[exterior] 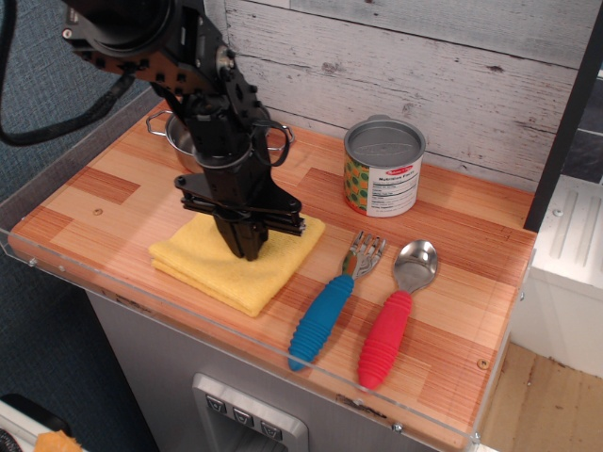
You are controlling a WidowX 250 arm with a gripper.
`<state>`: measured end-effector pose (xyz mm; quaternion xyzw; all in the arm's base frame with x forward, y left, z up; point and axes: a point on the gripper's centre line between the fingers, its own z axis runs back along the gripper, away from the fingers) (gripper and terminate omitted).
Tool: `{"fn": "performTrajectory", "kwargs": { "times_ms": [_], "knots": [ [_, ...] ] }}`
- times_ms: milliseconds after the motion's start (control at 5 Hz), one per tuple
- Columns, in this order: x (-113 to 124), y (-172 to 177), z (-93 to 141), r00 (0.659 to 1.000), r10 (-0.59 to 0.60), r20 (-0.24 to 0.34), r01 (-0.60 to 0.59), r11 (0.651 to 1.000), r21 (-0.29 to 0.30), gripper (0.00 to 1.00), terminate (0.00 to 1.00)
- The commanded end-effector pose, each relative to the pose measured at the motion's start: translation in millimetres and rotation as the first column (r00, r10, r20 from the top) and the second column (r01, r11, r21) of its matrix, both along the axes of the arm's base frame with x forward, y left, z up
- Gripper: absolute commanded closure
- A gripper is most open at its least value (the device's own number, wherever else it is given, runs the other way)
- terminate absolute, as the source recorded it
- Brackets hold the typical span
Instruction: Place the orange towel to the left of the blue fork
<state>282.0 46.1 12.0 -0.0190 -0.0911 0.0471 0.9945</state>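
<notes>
The orange towel point(212, 268) is a folded yellow-orange square lying flat on the wooden counter, just left of the blue fork point(332, 301). The fork has a ribbed blue handle and metal tines pointing to the back. My black gripper point(248, 247) points straight down into the middle of the towel, its fingers close together and pressed into the cloth. The towel's right corner lies a short gap from the fork's tines.
A red-handled spoon point(398, 315) lies right of the fork. A tin can point(382, 168) stands behind them. A steel pot point(188, 137) sits at the back left, mostly behind my arm. A clear acrylic rim point(188, 320) edges the counter front.
</notes>
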Motion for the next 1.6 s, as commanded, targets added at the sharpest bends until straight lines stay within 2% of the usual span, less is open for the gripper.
{"fn": "performTrajectory", "kwargs": {
  "times_ms": [0, 200, 400, 600, 1200, 1400],
  "knots": [
    [9, 3, 10, 1.000, 0.024, 0.018, -0.024, 0.999, 0.021, 1.00, 0.00],
    [8, 7, 13, 1.000, 0.024, 0.018, -0.024, 0.999, 0.035, 1.00, 0.00],
    [8, 13, 12, 0.999, 0.033, 0.010, -0.033, 0.999, 0.037, 0.00, 0.00],
    [10, 11, 24, 0.999, 0.020, 0.034, -0.022, 0.998, 0.053, 0.00, 0.00],
    [11, 5, 67, 0.991, 0.020, 0.136, -0.021, 1.000, 0.010, 0.00, 0.00],
    [16, 0, 76, 0.991, 0.031, 0.133, -0.032, 0.999, 0.006, 0.00, 0.00]
  ]
}}
